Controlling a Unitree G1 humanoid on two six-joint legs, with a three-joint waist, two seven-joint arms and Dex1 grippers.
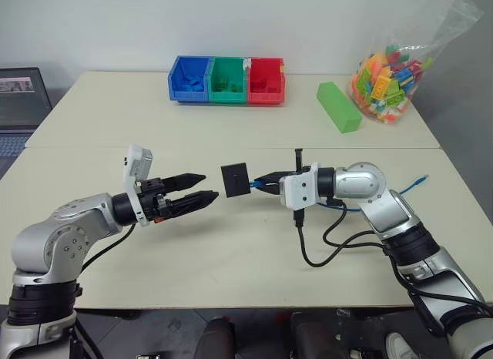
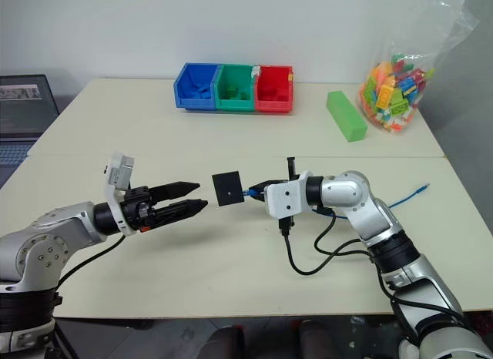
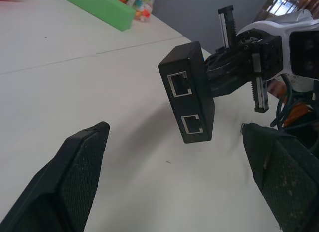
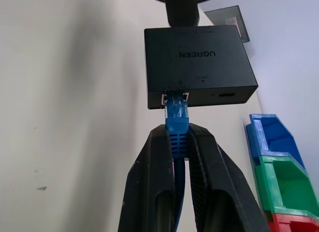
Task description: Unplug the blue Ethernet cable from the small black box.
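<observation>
Right gripper level above table, pointing left, clamped on blue Ethernet cable just behind its plug; small black box hanging off the plug, airborne. Left gripper facing box, jaws wide, apart. Blue, green, red bins holding small bricks.

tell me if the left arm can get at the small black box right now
Probably yes: the left end effector is open, pointing at the small black box, held in the air by the blue Ethernet cable, with only open air between them.
</observation>
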